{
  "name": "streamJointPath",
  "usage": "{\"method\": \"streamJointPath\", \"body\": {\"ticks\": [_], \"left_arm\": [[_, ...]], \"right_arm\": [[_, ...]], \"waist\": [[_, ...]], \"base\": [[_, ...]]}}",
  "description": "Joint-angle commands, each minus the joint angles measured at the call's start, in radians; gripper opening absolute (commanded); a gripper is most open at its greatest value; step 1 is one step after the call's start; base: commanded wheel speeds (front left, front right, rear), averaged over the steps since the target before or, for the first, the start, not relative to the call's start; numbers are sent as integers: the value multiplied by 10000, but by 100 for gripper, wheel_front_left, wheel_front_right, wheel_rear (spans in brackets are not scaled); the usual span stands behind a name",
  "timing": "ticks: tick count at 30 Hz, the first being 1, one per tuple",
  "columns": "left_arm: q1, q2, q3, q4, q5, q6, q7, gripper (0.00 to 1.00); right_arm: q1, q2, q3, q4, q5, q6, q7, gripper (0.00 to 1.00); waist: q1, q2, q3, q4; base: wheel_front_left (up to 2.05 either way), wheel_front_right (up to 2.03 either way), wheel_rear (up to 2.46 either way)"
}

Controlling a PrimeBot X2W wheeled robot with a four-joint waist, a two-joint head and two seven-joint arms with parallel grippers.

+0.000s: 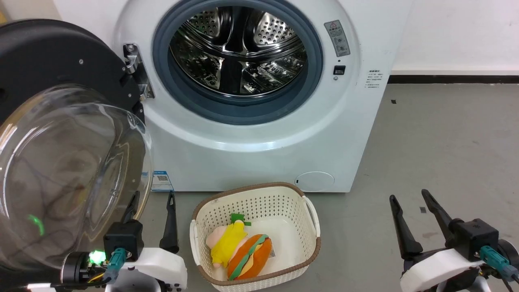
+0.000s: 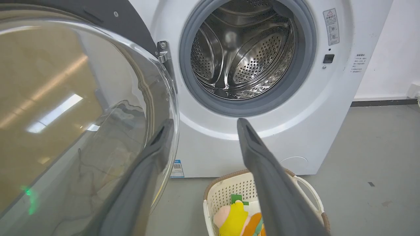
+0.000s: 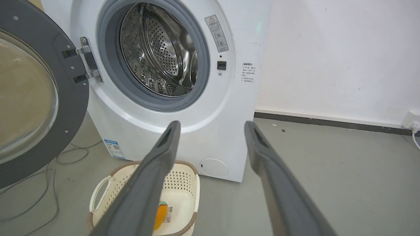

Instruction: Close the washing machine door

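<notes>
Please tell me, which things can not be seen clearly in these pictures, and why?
- Head view: the washing machine door is cut off by the left edge; its outer face is turned away.
- Head view: print on the warning sticker and the blue label is too small.
- Right wrist view: the toys in the basket are mostly hidden behind the right tool.

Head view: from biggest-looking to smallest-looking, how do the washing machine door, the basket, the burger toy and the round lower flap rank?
Largest to smallest:
1. washing machine door, though it is nearest the camera, which inflates it
2. basket
3. burger toy
4. round lower flap
</notes>
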Motion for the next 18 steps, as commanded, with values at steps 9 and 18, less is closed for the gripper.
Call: {"method": "streamJointPath", "body": {"ticks": [9,18], "left_arm": [[-250,219,-176,-556,24,368,-285,0],[-446,168,112,-1252,-375,476,-452,0]], "right_arm": [[130,5,-138,-135,377,2,-278,100],[166,6,-223,-162,596,2,-446,100]], "waist": [[0,0,34,501],[0,0,71,1041]], "base": [[0,0,0],[0,0,0]]}}
